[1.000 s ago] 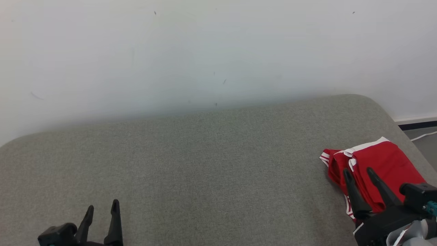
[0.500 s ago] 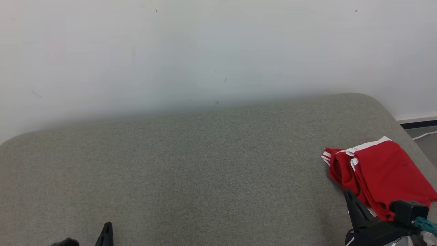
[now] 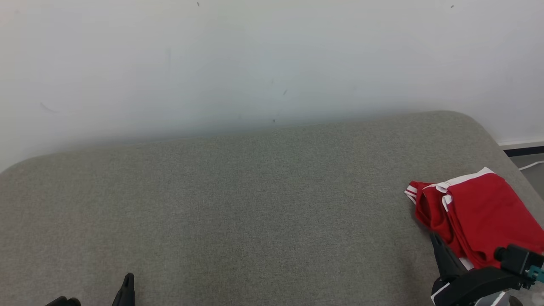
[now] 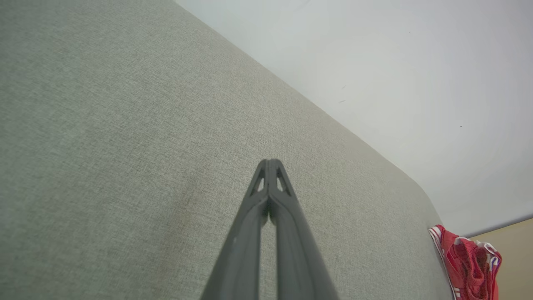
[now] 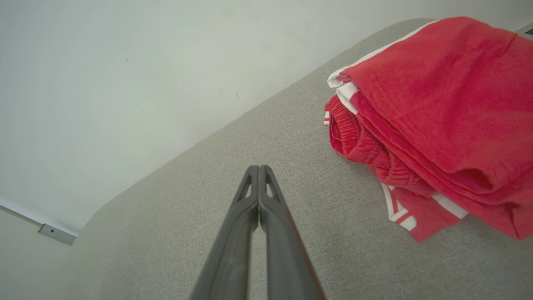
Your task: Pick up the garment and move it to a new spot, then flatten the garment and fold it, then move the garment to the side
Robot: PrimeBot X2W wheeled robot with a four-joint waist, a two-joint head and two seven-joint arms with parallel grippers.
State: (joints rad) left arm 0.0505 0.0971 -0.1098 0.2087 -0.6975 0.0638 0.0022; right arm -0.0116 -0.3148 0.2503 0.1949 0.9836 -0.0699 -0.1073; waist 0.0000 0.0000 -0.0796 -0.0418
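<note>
Head view: the folded red garment [image 3: 484,216] lies at the right edge of the grey fabric surface [image 3: 255,204]. The right end effector [image 5: 259,168], just beside it, is pinched closed and empty; the left end effector [image 4: 270,163] likewise, well apart.

L gripper [image 4: 270,161] & R gripper [image 5: 259,167]: long dark-grey tapered fingers [image 5: 233,250], triangular cut-outs nr tips. R wrist: black housing [image 3: 478,282], teal connector [image 3: 536,272], white trim.

Grey upholstered surface [image 3: 255,204], white wall [image 3: 255,55] (lightly scuffed)
</note>
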